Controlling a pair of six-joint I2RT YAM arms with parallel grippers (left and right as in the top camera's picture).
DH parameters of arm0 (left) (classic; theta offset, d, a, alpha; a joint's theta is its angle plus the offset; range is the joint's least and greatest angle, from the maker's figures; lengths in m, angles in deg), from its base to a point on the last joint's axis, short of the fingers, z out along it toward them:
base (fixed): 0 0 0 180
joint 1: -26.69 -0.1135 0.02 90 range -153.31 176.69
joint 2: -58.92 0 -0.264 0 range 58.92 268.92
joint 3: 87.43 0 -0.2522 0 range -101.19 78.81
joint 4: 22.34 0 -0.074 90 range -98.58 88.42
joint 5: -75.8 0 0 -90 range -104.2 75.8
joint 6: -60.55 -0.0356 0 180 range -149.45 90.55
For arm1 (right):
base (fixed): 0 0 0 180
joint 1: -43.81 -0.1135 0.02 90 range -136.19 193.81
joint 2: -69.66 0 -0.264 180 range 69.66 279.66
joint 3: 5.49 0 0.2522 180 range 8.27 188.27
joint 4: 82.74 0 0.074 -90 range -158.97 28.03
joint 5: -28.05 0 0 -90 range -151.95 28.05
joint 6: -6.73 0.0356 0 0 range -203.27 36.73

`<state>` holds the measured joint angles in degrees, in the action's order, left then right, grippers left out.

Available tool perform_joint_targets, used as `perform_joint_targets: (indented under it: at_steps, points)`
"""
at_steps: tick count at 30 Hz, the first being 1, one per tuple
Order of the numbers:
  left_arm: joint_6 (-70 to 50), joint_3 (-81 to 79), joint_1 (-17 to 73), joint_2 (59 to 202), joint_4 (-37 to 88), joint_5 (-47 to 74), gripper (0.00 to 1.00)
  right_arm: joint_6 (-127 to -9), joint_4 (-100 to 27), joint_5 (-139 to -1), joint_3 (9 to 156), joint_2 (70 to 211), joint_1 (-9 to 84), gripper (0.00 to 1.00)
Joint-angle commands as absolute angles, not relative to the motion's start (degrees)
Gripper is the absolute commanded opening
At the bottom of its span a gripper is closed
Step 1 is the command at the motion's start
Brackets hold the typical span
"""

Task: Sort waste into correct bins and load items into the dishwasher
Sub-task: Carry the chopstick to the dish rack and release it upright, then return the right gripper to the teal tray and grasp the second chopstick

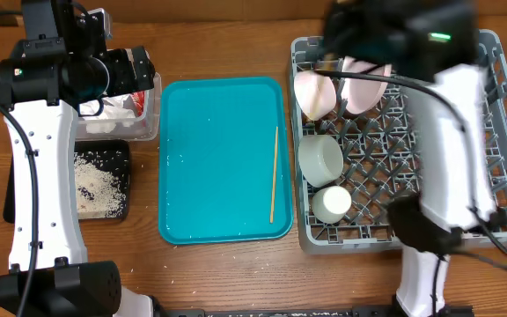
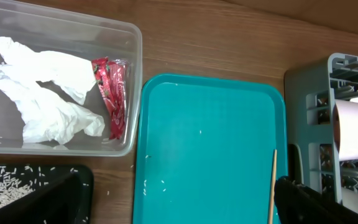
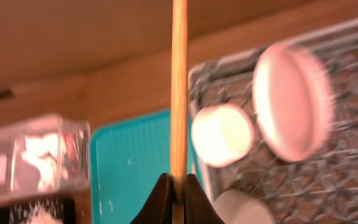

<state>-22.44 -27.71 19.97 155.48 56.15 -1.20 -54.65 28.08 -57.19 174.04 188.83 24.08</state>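
Observation:
My right gripper [image 3: 178,186] is shut on a wooden chopstick [image 3: 179,93] and holds it above the far end of the grey dish rack [image 1: 500,114]. The second chopstick [image 1: 274,174] lies on the teal tray [image 1: 209,158]. Two pink dishes [image 1: 315,92] [image 1: 363,88], a grey-green bowl [image 1: 319,157] and a white cup [image 1: 331,203] stand in the rack. My left gripper [image 2: 179,211] is open and empty near the clear tub [image 2: 132,74], which holds the white napkin [image 2: 42,93] and the red-and-white wrapper [image 2: 112,93]. Rice lies in the black tray [image 1: 123,158].
A few rice grains lie scattered on the teal tray [image 2: 166,183] and on the wood next to the black tray [image 2: 82,177]. The rack [image 2: 316,93] sits close against the teal tray's right edge. The right arm hides part of the rack from overhead.

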Motion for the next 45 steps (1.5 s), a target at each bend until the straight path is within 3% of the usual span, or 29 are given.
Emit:
perform_joint_targets:
  at_steps: [1,5,9,16,21,26,29,34,36,41,45]
  points:
    - [-23.05,-28.17,20.38,155.67,55.93,-1.51,1.0,-59.39,28.08,-57.46,173.67,182.47,24.43,0.04]
    - [-23.05,-28.17,20.38,155.67,55.93,-1.51,1.0,-63.9,28.08,-48.73,162.0,173.01,25.26,0.04]
    - [-23.05,-28.17,20.38,155.67,55.91,-1.51,1.0,-64.0,28.02,-35.71,139.53,167.26,25.26,0.04]
    - [-23.05,-28.17,20.38,155.67,55.93,-1.51,1.0,-68.9,15.88,-34.92,108.49,167.39,25.24,0.04]
    - [-23.05,-28.17,20.38,155.67,55.91,-1.51,1.0,-76.09,7.54,-35.23,94.48,167.39,25.24,0.04]
    - [-23.05,-28.17,20.23,155.67,55.93,-1.51,1.0,-76.29,5.63,-38.99,92.65,167.39,25.13,0.05]
    - [-23.05,-28.17,20.23,155.67,55.93,-1.51,1.0,-76.29,4.89,-40.65,92.65,167.39,25.02,0.14]
    - [-23.05,-28.17,20.71,155.67,55.93,-1.51,1.0,-76.05,4.74,-42.55,95.18,167.37,25.02,0.48]
    - [-23.05,-28.17,20.62,155.67,55.91,-1.53,1.0,-76.07,4.72,-48.45,99.9,167.37,25.02,0.52]
    - [-23.05,-28.17,20.49,155.67,55.93,-1.53,1.0,-74.12,-3.31,-70.44,110.79,167.37,21.94,0.45]
    - [-23.05,-28.17,20.84,155.67,55.93,-1.51,1.0,-64.81,-9.45,-68.43,110.77,170.56,14.62,0.41]
